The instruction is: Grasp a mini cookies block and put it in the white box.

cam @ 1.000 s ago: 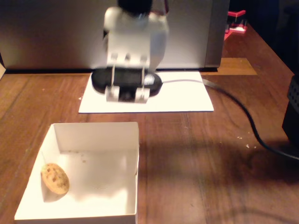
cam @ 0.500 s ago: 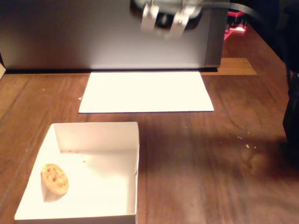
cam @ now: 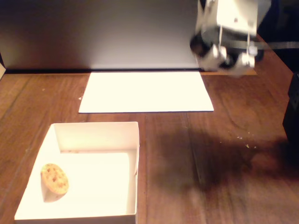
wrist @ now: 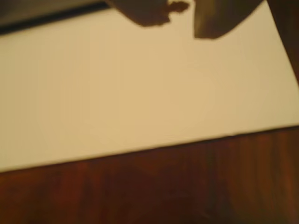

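Nearest the fixed camera sits the white box (cam: 93, 196), a shallow open cardboard tray with low walls, resting on the dark wooden tabletop (cam: 224, 163) at the lower left of that view. Inside it, against the left wall, stands the mini cookies block (cam: 54, 179), a small round golden-brown cookie with dark specks; it leans tilted on its edge rather than lying flat, and it touches the floor of the box. Nothing else lies in the box.

Beyond the box, well apart from it toward the back of the tabletop, lies a flat white paper sheet (cam: 145, 92), its far edge near the base of a grey backdrop (cam: 103, 32). The arm (cam: 229, 32) hangs at the upper right of the fixed view, white and blurred, above the right end of the sheet and far from the box. Its hand is blurred there, but the fingers are closed, and no cookie shows in it.

The wrist view looks down on the same paper sheet (wrist: 140, 84), blurred and warm-toned, with a band of wooden tabletop (wrist: 149, 186) below it. Dark soft shapes (wrist: 187, 16) cross the top edge; whether they are fingers or shadow is unclear.
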Motion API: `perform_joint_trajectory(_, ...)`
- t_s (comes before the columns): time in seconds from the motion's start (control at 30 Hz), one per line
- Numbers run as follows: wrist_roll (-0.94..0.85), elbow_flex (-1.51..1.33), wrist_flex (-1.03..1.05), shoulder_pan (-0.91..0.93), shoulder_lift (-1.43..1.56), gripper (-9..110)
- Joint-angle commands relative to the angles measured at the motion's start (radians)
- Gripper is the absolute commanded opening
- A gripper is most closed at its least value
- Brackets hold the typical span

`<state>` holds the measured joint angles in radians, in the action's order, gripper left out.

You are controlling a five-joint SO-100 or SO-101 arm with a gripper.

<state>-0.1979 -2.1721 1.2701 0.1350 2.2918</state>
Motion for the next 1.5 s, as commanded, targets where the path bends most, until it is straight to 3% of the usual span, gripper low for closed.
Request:
perform_joint_trajectory(0.0, -0.009, -0.112, -0.094, 0.015, 0.127, 0)
perform_joint_trajectory(0.37, 0.038, -0.509, -0.229, -0.009, 0.420, 0)
perform_joint_trajectory(0.7, 0.127, -0.792, -0.225, -0.028, 0.704, 2)
perform_joint_trajectory(0.97, 0.086, -1.000, -0.161, -0.023, 0.999, 1)
perform_joint_trajectory(1.47, 0.166, -1.019, -0.092, -0.046, 1.085, 0)
